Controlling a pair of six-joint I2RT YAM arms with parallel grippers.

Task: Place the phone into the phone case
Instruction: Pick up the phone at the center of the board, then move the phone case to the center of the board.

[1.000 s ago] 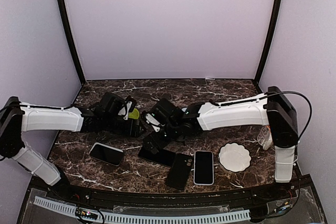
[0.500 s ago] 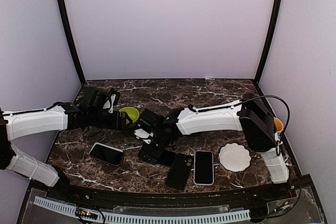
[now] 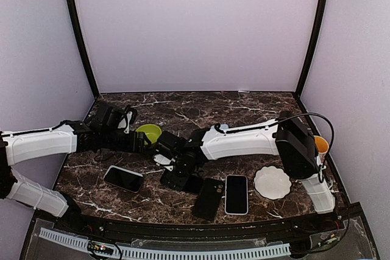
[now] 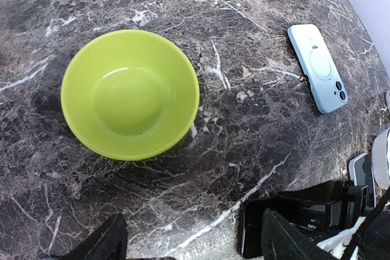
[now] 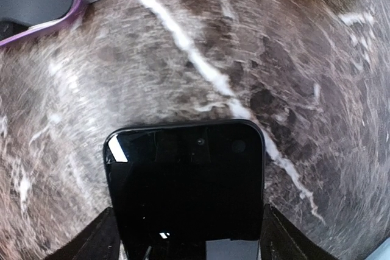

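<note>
Black phone [image 5: 186, 181] close between the right gripper's [image 5: 187, 226] fingers [image 5: 91, 242]

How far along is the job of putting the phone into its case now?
Done: nothing; the black phone lies flat on the table, not inside what looks like the dark case. In hand: the right hand straddles the phone's long edges; whether it grips, I cannot tell. The left hand hangs open near the green bowl. Left: lifting the phone and seating it in the case.
</note>
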